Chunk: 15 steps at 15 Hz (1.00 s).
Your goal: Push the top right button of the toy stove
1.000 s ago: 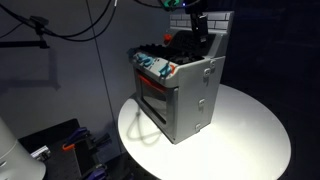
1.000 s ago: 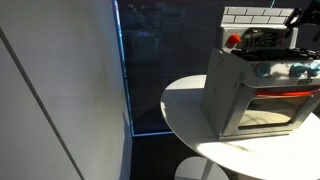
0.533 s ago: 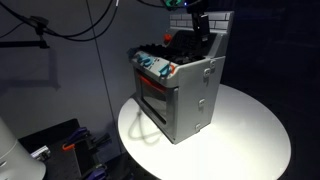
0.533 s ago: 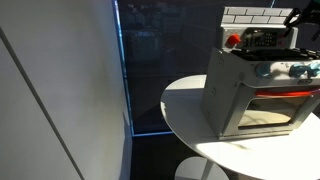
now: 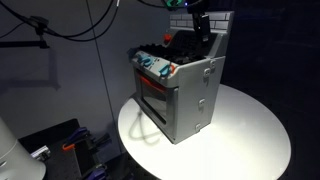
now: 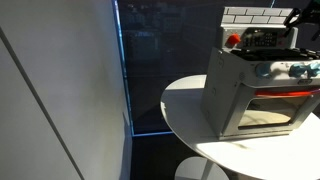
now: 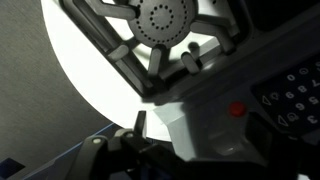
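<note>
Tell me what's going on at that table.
A robot is working at the toy stove, which stands on a round white table. Its tool hangs over the back of the stove's dark top panel, near the brick-pattern back wall. Whether it is touching a button cannot be told.

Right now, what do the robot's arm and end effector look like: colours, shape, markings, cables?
In an exterior view the end effector is a black, blocky unit with a small teal-green patch above it, near the toy stove. In an exterior view only a dark sliver of the arm shows at the frame edge. Markings and cables are too dark to make out.
</note>
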Available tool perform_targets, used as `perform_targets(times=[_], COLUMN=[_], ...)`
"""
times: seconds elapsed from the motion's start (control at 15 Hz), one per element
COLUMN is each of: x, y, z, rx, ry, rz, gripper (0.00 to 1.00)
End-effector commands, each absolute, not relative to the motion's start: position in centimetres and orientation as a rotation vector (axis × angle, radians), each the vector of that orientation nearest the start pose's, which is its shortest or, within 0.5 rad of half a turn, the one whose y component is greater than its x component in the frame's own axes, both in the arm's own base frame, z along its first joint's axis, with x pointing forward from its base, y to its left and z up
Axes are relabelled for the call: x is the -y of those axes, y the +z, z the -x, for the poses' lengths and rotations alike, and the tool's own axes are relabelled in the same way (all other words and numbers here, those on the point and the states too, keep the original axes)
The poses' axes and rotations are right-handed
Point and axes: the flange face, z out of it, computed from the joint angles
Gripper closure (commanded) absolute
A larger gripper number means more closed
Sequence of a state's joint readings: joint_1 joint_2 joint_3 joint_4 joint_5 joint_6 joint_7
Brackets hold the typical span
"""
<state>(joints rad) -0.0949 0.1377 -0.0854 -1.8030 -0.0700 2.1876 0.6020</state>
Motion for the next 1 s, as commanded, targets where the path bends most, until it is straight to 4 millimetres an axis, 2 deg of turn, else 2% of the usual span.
perform_targets(times=[0.0, 0.93], x=[11.52, 12.32], y=[49.62, 49.32], z=[-62.30, -63.24], rx=[-1.148, -1.164], ry=[-0.413, -0.446], rz=[2.925, 2.922], gripper=[0.00, 0.00])
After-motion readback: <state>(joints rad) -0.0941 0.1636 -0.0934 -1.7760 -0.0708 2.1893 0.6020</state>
